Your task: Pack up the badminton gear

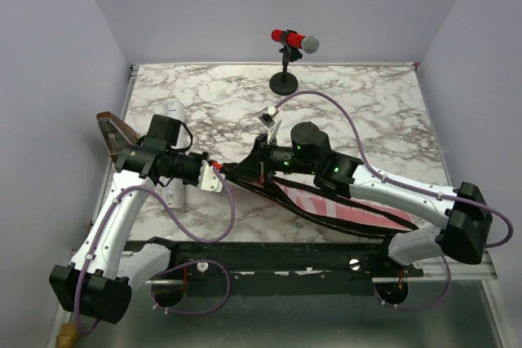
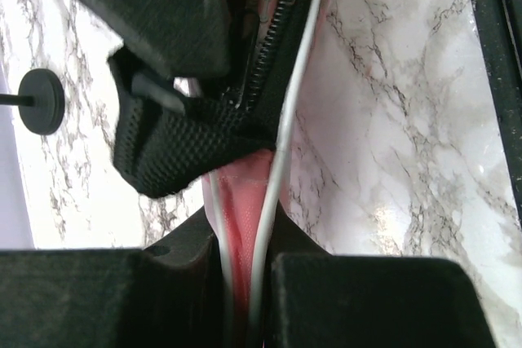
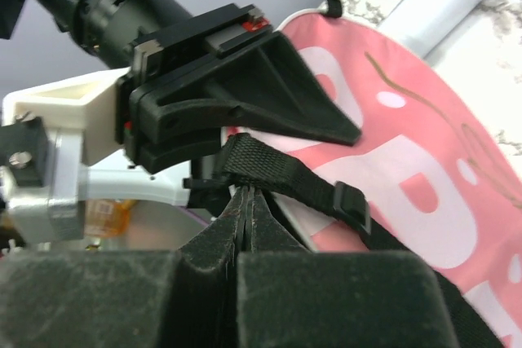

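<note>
The long pink bag (image 1: 359, 211) with white lettering and a black strap (image 3: 285, 170) lies slanted across the near part of the table. My left gripper (image 1: 214, 178) is shut on the bag's pink end with its white piping (image 2: 245, 226). My right gripper (image 1: 259, 160) faces it at the same end. Its jaws (image 3: 249, 195) are pressed together just under the strap, beside the black zipper (image 2: 269, 63). I cannot tell whether anything thin is pinched there. The white tube (image 1: 173, 120) lies at the left, partly under the left arm. The rackets are hidden.
A red microphone (image 1: 294, 40) on a black stand (image 1: 284, 81) stands at the back middle. A small brown wedge-shaped box (image 1: 110, 129) sits at the left edge next to the tube. The table's black front rail (image 1: 269, 254) runs below the bag.
</note>
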Controlling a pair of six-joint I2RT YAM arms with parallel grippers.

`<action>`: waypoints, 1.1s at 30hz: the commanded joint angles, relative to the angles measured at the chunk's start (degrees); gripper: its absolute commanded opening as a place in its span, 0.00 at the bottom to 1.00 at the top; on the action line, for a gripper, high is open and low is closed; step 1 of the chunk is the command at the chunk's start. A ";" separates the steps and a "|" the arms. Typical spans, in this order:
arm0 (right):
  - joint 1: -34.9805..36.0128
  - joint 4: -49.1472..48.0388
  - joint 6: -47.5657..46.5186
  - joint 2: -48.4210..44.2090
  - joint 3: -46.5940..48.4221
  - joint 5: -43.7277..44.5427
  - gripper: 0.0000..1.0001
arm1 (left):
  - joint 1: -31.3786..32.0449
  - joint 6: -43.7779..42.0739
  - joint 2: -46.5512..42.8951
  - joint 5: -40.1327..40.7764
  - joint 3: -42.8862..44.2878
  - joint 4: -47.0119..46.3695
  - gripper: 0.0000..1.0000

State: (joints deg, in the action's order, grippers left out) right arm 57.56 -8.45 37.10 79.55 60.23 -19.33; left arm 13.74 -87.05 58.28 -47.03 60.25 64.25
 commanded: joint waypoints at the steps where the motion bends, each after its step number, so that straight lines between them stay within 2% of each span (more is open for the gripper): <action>1: 0.53 0.19 1.39 -2.12 -0.99 -3.43 0.01 | 0.24 -1.99 -0.89 0.35 -0.39 -2.28 0.04; 3: 0.45 0.10 1.31 -2.03 -1.08 -4.13 0.05 | 0.24 -2.25 -1.06 0.62 -0.66 -2.29 0.04; 5: 0.45 0.97 0.69 -1.68 -0.73 -4.31 0.28 | 0.24 -2.34 -1.07 0.53 -0.66 -2.11 0.04; 6: 0.45 1.41 0.34 -1.50 -0.72 -3.88 0.36 | 0.24 -2.34 -1.06 0.44 -0.48 -2.02 0.04; 9: 0.45 2.73 -0.36 -1.24 -0.38 -1.24 0.52 | 0.24 -2.25 -1.15 0.18 -0.22 -1.85 0.04; 15: -0.08 6.07 -4.14 0.16 3.05 2.01 0.52 | 0.33 -2.60 -1.06 0.09 0.13 -0.71 0.04; 23: -4.03 7.57 -6.25 2.45 8.32 1.93 0.48 | 0.50 -3.13 -1.59 0.27 -0.74 -0.09 0.04; 30: -4.56 7.65 -5.64 4.91 8.51 -0.26 0.45 | 0.59 -2.96 -1.77 -0.35 -0.48 0.09 0.04; 33: -4.91 8.36 -5.81 2.55 6.05 0.95 0.43 | 0.59 -2.95 -1.86 -0.09 -0.83 0.18 0.04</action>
State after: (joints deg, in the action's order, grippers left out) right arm 52.86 -2.22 32.25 83.64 67.64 -18.76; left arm 14.00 -88.09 57.65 -46.92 59.72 63.33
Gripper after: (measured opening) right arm 0.437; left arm 0.196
